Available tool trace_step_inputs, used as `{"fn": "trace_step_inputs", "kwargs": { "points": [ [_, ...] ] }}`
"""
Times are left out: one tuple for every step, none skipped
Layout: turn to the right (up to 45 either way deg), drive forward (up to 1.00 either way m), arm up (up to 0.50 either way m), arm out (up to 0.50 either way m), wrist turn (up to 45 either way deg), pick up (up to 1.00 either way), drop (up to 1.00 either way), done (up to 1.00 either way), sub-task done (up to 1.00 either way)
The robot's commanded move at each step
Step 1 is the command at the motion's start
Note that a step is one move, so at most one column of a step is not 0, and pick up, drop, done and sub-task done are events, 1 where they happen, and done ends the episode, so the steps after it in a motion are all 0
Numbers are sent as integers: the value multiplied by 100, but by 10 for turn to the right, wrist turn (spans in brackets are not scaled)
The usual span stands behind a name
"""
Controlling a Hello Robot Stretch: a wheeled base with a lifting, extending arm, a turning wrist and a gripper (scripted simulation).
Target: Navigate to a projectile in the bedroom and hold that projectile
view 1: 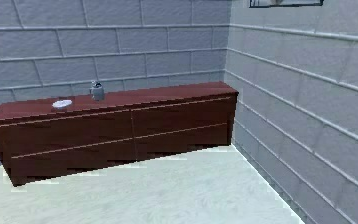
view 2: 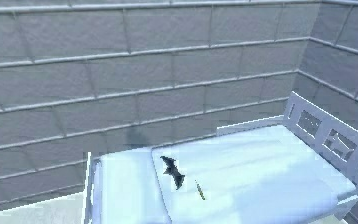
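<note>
A white-framed bed (view 2: 317, 128) with a pale blue cover stands against the grey block wall in the arm side view. On the cover, near the pillow end, lies a small dark thing (view 2: 172, 170) with a spread, wing-like shape. Just to its right lies a thin short yellow-green stick (view 2: 200, 187). I cannot tell what either of them is.
In the forward view a long red-brown dresser (view 1: 117, 135) stands along the far wall, reaching the room's corner at the right. On its top sit a small white dish (view 1: 62, 103) and a small grey object (view 1: 97, 91). Pale floor (view 1: 157, 190) lies in front of it.
</note>
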Motion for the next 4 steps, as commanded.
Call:
{"fn": "trace_step_inputs", "kwargs": {
  "points": [
    [0, 0, 0, 46, 0, 0, 0, 0, 0],
    [0, 0, 0, 0, 450, 0, 0, 0, 0],
    [0, 0, 0, 0, 450, 0, 0, 0, 0],
    [0, 0, 0, 0, 450, 0, 0, 0, 0]
  ]
}}
